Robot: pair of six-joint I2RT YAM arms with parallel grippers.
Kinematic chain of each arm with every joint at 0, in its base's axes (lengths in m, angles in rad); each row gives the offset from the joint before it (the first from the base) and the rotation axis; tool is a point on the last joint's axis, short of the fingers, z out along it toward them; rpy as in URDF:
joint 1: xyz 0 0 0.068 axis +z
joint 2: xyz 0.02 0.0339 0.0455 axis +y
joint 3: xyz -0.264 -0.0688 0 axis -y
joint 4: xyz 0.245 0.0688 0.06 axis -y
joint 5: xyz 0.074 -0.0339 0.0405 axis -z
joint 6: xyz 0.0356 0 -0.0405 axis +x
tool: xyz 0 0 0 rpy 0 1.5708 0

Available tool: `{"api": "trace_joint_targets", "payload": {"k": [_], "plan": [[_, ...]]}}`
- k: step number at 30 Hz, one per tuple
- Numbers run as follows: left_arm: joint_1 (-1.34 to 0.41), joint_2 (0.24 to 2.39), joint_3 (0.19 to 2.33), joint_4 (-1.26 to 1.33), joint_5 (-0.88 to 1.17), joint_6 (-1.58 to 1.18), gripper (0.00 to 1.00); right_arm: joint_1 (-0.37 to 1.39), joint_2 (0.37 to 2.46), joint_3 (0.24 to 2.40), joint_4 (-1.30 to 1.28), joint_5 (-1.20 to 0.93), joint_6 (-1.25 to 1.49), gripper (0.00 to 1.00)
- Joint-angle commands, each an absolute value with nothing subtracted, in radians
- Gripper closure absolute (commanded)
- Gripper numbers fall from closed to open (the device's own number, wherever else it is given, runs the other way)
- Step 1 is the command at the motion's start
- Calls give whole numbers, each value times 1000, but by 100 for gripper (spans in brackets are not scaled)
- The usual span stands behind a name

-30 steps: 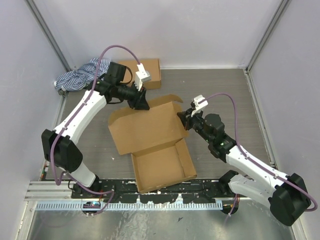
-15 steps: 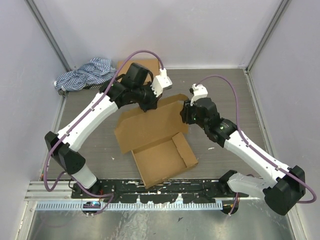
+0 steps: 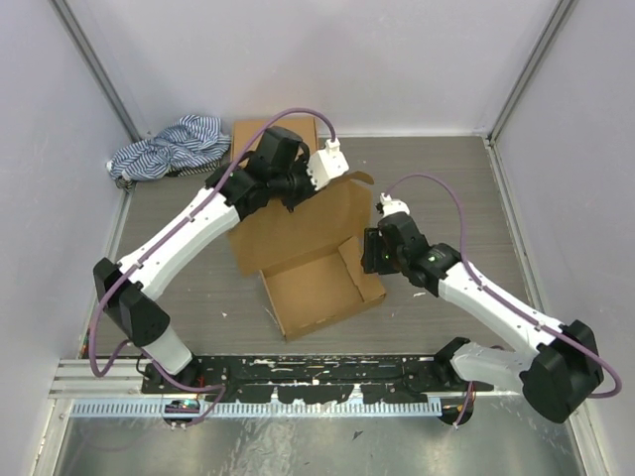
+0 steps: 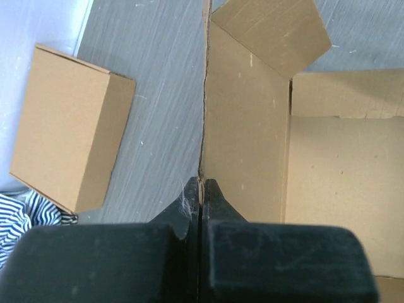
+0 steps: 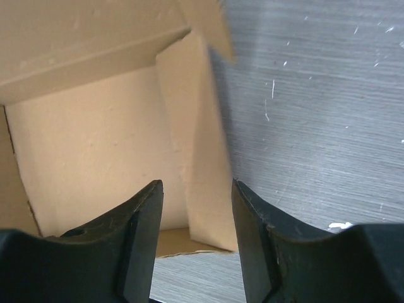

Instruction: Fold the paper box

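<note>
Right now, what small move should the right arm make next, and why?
Probably close the right fingers on the side wall, which stands between them. The left fingers are shut on the edge of the raised lid, so steadying the box seems wise before the lid folds over.

The top external camera looks down from high behind the arms, taking in the whole counter (image 3: 446,178) and paper box (image 3: 298,238). The left wrist camera sits close behind the left tool (image 4: 201,188), facing along a box flap's edge. The right wrist camera, equally near, looks past the right tool (image 5: 194,189) into the same box.
</note>
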State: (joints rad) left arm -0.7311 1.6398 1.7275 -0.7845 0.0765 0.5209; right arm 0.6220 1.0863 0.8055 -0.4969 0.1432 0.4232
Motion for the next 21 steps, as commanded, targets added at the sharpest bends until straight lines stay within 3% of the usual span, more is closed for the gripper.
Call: {"api": "trace_joint_targets", "payload": {"k": [1, 10, 21], "plan": [[-730, 1604, 1646, -582, 112, 561, 100, 627, 1154, 799, -438, 92, 435, 47], [-729, 1524, 1496, -454, 189, 529, 100, 627, 1327, 825, -424, 191, 434, 48], [-729, 1493, 1473, -480, 169, 560, 100, 629, 1155, 830, -453, 181, 437, 49]]}}
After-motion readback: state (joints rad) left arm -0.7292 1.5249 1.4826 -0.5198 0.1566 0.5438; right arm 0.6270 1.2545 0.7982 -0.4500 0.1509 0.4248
